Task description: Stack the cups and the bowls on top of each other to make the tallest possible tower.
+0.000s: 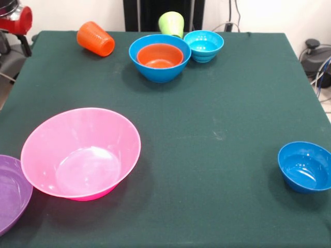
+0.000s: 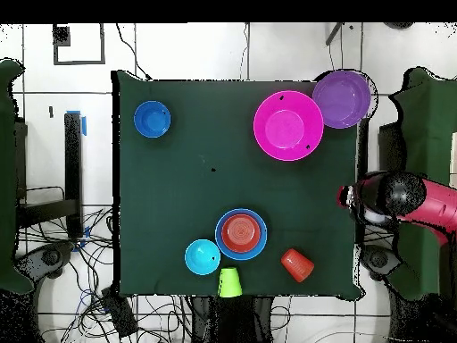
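Note:
The small orange bowl (image 1: 160, 56) sits nested in the medium blue bowl (image 1: 158, 73) at the far middle. Touching it on the right is the cyan bowl (image 1: 204, 45). Behind them the lime green cup (image 1: 171, 23) lies on its side at the table's edge. The ribbed orange cup (image 1: 95, 39) lies on its side at the far left. The huge pink bowl (image 1: 81, 152) rests near left, leaning over the rim of the purple bowl (image 1: 11, 192). A dark blue bowl (image 1: 305, 166) stands alone near right. The arm's gripper end (image 2: 353, 198) hangs off the table's side, away from everything.
Part of the red arm (image 1: 15, 19) shows at the top left corner, beyond the green table cloth (image 1: 217, 113). Cables and stands (image 2: 80, 241) lie on the floor around the table.

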